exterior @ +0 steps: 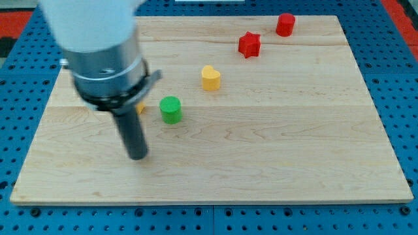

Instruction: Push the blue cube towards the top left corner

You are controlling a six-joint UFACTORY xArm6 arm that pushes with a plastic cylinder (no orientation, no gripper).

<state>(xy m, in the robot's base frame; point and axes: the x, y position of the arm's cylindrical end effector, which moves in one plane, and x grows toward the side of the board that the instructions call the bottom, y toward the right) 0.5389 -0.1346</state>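
Observation:
No blue cube shows in the camera view; the arm's grey body [104, 59] covers the board's upper left, and the cube may be hidden behind it. My tip [138, 156] rests on the wooden board [261, 150] at the lower left. It lies below and to the left of the green cylinder [171, 109]. A small orange-yellow piece [140, 108] peeks out beside the rod; its shape cannot be made out.
A yellow heart-shaped block [210, 77] sits above and right of the green cylinder. A red star-shaped block [249, 44] and a red cylinder [285, 24] lie near the top right. A blue pegboard [398, 78] surrounds the board.

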